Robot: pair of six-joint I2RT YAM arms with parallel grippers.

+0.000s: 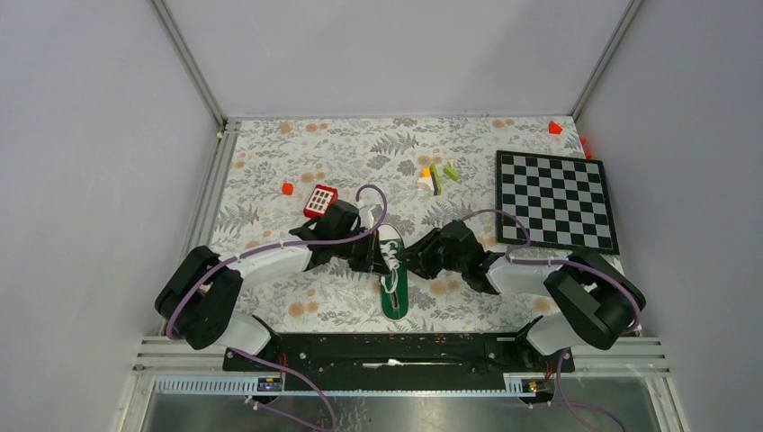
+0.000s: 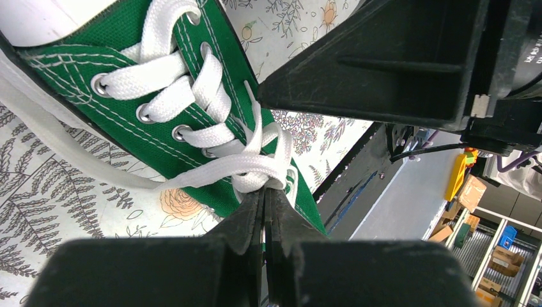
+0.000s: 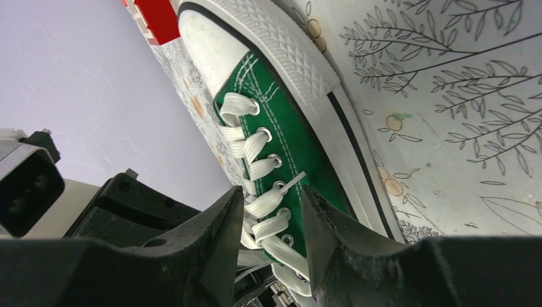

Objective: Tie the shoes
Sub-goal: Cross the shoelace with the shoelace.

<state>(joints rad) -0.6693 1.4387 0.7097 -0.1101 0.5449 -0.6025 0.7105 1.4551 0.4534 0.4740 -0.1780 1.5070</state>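
The left gripper (image 2: 264, 192) is clenched, its two fingertips pressed together on the white laces (image 2: 192, 83) where the strands bunch into a crossing right at the tips. Ahead of those jaws the green sneaker (image 2: 160, 128) runs away toward its toe, the laced eyelet rows just beyond the pinch, and one loose strand trails off to the side over the fern-print table (image 1: 270, 153). The right gripper (image 3: 273, 192) faces the left one from the other side of the shoe, its jaws released and standing apart, with the lower lace rows lying in the gap between the two fingers; whether either finger touches the lace cannot be told. Past its tips the tongue and the white toe cap (image 3: 211, 45) stretch away, and beyond the toe sits a red-and-white block (image 3: 156, 19). From above, the sneaker lies flat between both sets of jaws, toe pointing away from the arm bases
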